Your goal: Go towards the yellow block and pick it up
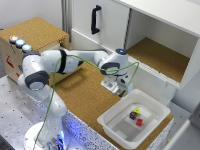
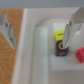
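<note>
The yellow block [image 1: 136, 111] is lying inside the white tray [image 1: 113, 121], on its floor, toward the side of the tray that is nearer to the cabinet. In the wrist view the yellow block [image 2: 59, 35] is showing just behind the dark maroon cube [image 2: 61, 48], and the two are looking as if they are touching, though the picture is too blurred to be certain. The small red cube [image 1: 139, 121] is sitting near them, a little apart, also on the tray floor; in the wrist view the red cube [image 2: 79, 54] is beside the maroon one.

The gripper [image 1: 119, 91] is hanging above the cork mat [image 1: 85, 95], just beside the tray's rim on the exterior view's left, and it is not touching any block. Its jaws are standing apart with nothing between them: in the wrist view one finger [image 2: 6, 30] is showing over the cork and the other finger [image 2: 73, 25] is showing over the tray, with a wide gap between.

The tray is resting on the cork mat at the corner of the table. Behind the arm, a white cabinet [image 1: 165, 45] is standing with an open compartment lined with cork, and a cork-topped box [image 1: 35, 37] is standing at the exterior view's left.
</note>
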`<state>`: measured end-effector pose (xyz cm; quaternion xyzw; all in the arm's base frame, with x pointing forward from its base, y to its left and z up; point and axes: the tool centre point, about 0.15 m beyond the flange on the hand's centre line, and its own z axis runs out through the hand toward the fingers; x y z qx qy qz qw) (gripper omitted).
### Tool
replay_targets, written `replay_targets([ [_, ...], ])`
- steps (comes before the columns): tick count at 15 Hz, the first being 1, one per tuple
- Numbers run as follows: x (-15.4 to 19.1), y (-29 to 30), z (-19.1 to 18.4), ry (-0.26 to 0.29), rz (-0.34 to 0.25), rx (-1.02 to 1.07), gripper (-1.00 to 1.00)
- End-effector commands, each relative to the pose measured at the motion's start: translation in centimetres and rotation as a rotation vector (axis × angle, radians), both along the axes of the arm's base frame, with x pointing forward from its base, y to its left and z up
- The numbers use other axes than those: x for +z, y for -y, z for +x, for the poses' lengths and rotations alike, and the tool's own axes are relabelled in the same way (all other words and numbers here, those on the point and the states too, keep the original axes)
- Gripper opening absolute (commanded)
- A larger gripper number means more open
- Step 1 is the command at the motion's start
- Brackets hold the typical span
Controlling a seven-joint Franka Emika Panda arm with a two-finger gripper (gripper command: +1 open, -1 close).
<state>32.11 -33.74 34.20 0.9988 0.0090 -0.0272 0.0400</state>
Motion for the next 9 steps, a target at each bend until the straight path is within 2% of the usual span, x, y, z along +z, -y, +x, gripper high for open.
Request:
replay_targets([
  [1,-3.7,7.7,4.2,-0.082,0.133,0.091,1.0],
  [3,-5.3,7.8,5.9,-0.076,0.154,0.157,1.0],
  [6,-7.6,6.6,8.2,-0.035,0.183,0.248,1.0],
  [9,-9.2,6.3,9.9,-0.026,0.202,0.269,1.0],
])
